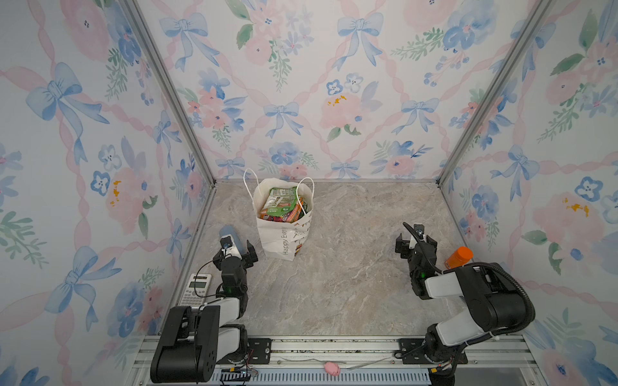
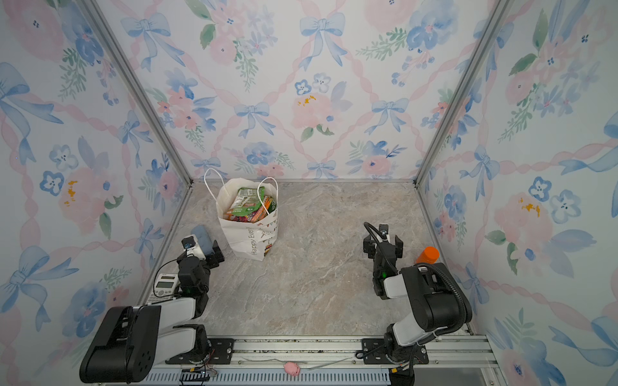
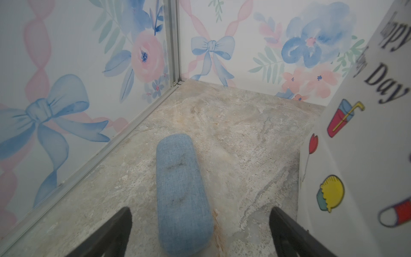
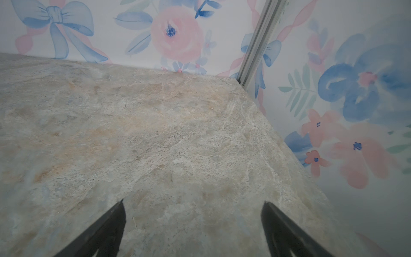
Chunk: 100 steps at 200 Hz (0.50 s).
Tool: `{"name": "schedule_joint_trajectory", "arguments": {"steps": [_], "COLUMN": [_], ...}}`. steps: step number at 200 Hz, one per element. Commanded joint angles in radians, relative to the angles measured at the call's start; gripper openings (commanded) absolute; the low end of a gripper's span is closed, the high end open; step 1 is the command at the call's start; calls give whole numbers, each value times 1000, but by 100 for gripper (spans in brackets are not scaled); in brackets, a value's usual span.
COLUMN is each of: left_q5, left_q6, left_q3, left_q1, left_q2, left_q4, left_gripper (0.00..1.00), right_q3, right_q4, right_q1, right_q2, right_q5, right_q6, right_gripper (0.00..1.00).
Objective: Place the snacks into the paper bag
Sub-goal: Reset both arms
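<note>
The white paper bag (image 1: 284, 239) (image 2: 249, 242) stands upright at the back left of the marble table, handles up. Several snacks (image 1: 282, 205) (image 2: 249, 207), green and orange packets, fill it to the rim. No packet lies loose on the table. My left gripper (image 1: 234, 250) (image 2: 202, 252) hovers open just left of the bag, whose printed side (image 3: 355, 155) fills the edge of the left wrist view. Its jaws (image 3: 201, 211) stand wide apart and hold nothing. My right gripper (image 1: 415, 239) (image 2: 383, 242) (image 4: 193, 203) is open over bare table at the right.
A blue fabric case (image 3: 182, 195) (image 1: 229, 232) lies on the table below the left gripper, touching neither finger. A white calculator (image 1: 197, 287) lies by the left wall. An orange-capped bottle (image 1: 459, 256) stands by the right wall, next to the right arm.
</note>
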Motion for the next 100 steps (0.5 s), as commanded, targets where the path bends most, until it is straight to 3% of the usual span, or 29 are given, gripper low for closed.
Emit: {"name": "schedule_joint_trajectory", "arguments": {"steps": [1, 31, 84, 100], "left_q5": [53, 68, 85, 118], "left_q6": [33, 39, 76, 97], "left_q3": [48, 73, 111, 104], "left_q1": [7, 7, -14, -23], "left_q2": [60, 180, 223, 290], "left_q4": [106, 182, 154, 226], "left_gripper": [98, 98, 98, 98], "right_q3": [26, 36, 55, 55], "right_q4": [36, 23, -22, -25], "right_q1": [-1, 1, -10, -12], "right_q2": [17, 18, 12, 12], "right_q5": [-18, 15, -3, -6], "right_q6": [29, 38, 49, 49], "right_gripper": [97, 97, 97, 97]}}
